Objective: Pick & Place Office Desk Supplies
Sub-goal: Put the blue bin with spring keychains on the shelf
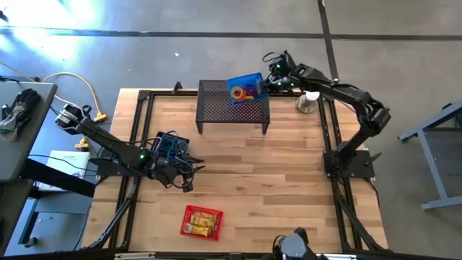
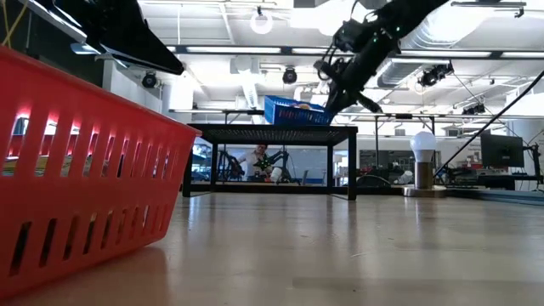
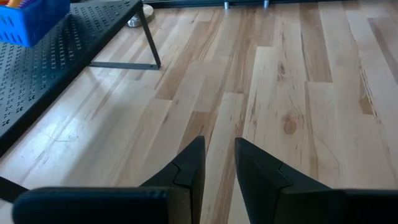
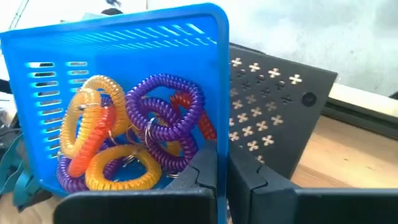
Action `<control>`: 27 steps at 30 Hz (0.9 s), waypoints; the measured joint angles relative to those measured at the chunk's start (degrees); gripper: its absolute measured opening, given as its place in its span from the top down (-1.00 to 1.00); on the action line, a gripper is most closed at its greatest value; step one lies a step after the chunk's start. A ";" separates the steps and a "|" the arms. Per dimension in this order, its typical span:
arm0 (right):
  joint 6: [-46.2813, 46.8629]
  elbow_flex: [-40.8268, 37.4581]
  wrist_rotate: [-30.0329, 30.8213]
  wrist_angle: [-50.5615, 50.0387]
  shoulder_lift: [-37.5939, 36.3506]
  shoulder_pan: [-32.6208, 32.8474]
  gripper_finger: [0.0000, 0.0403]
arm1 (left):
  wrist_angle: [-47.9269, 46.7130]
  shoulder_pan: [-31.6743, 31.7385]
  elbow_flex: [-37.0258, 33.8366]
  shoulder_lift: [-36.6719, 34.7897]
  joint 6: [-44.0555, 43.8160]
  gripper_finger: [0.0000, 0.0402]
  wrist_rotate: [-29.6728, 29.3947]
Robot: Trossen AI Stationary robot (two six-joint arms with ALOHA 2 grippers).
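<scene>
A blue basket (image 1: 245, 89) holding purple, orange, yellow and red coil rings (image 4: 143, 134) stands on the black mesh stand (image 1: 232, 107) at the table's far side. My right gripper (image 1: 268, 85) is shut on the basket's right side. A black basket (image 1: 170, 146) with teal things rests on the table at the left. A red basket (image 1: 202, 222) with yellow blocks rests near the front edge. My left gripper (image 1: 189, 173) hovers beside the black basket, over bare wood (image 3: 217, 155), its fingers a narrow gap apart and empty. My right gripper pinches the blue basket's side wall at its upper rim (image 4: 221, 134), one finger (image 4: 205, 171) inside the basket and one (image 4: 249, 180) outside. The fingers come from the table's right side, slanting down. The basket's bottom stays on the mesh stand (image 2: 297, 112).
A silver cone with a white ball (image 1: 309, 101) stands just right of the stand, close under my right arm. The red basket fills the low view's left foreground (image 2: 85, 170). Bare wood lies between the stand and the red basket.
</scene>
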 joint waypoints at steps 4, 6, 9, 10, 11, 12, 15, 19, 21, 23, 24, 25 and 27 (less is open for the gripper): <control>0.60 0.02 -1.17 0.13 0.70 -1.06 0.98 | 0.00 0.00 0.00 0.01 0.01 0.60 0.00; 1.42 0.02 -0.84 0.13 0.70 -1.15 0.98 | 0.00 0.00 0.00 0.02 0.02 0.60 0.00; 2.37 0.02 -0.75 -0.14 0.70 -1.17 0.98 | -0.02 0.00 0.00 0.02 0.02 0.60 0.02; 3.11 0.04 -0.56 -0.31 0.70 -1.17 0.98 | -0.02 0.00 0.00 0.00 0.00 0.60 0.04; 3.68 0.04 -0.43 -0.31 0.70 -1.15 0.98 | -0.02 0.00 0.00 0.00 -0.02 0.60 0.04; 4.27 0.04 -0.43 -0.31 0.70 -1.17 0.98 | -0.04 0.00 0.00 0.00 -0.02 0.60 0.09; 5.52 0.04 0.07 -0.35 0.70 -1.15 0.98 | -0.04 -0.23 0.00 0.00 -0.04 0.60 0.10; 7.10 0.04 0.19 -0.44 0.61 -1.15 0.96 | -0.09 -1.19 0.00 0.00 -0.04 0.60 0.11; 7.16 0.04 0.35 -0.42 0.47 -1.15 0.92 | -0.15 -1.70 0.00 0.01 -0.01 0.60 0.10; 7.16 0.04 0.33 -0.37 0.41 -1.15 0.90 | -0.15 -2.18 0.00 0.01 0.30 0.60 0.10; 7.16 0.04 0.26 -0.36 0.41 -1.15 0.90 | -0.15 -2.41 0.00 0.01 0.52 0.60 0.09; 7.16 0.04 0.18 -0.35 0.41 -1.15 0.90 | -0.15 -2.55 0.00 0.02 0.61 0.60 0.09; 7.16 0.04 0.12 -0.33 0.41 -1.15 0.90 | -0.15 -2.73 0.00 0.00 0.63 0.60 0.09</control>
